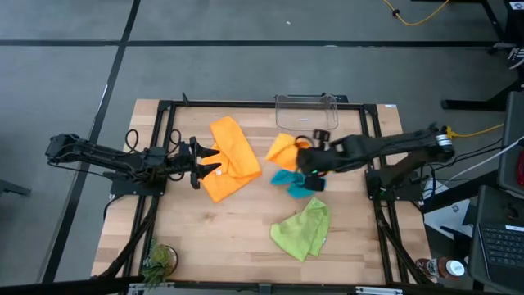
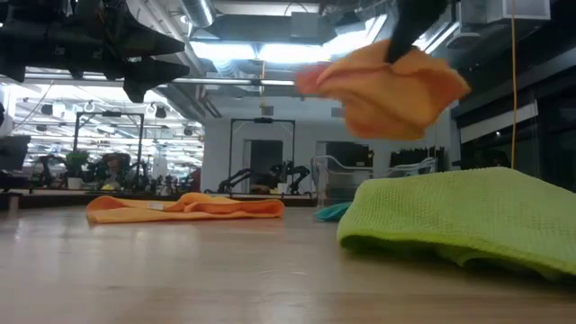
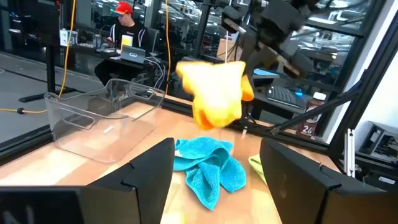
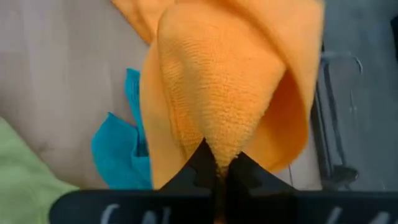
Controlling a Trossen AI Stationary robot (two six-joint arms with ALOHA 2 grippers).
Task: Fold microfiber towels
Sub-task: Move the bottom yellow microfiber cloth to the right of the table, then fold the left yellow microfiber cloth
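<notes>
One orange towel (image 1: 281, 148) hangs in the air over the table's middle right, with my right gripper (image 4: 217, 171) shut on it. A second orange towel (image 1: 232, 160) lies loosely spread at centre left. A crumpled teal towel (image 1: 292, 182) lies under the lifted one, and a lime green towel (image 1: 303, 229) lies rumpled toward the near edge. My left gripper (image 1: 208, 162) stands open and level above the left edge of the lying orange towel, with nothing between its fingers (image 3: 149, 180). My right gripper pinches a bunched fold of the orange towel (image 4: 219, 155) between its two fingertips, several layers gathered together. The fingers slant down from the table's right side. The towel (image 2: 391, 85) is lifted clear of the table and droops in loose folds around the fingers.
A clear plastic bin (image 1: 307, 112) stands at the far edge behind the lifted towel. A small potted plant (image 1: 158, 260) sits at the near left corner. Bare wood lies between the lying orange towel and the green one.
</notes>
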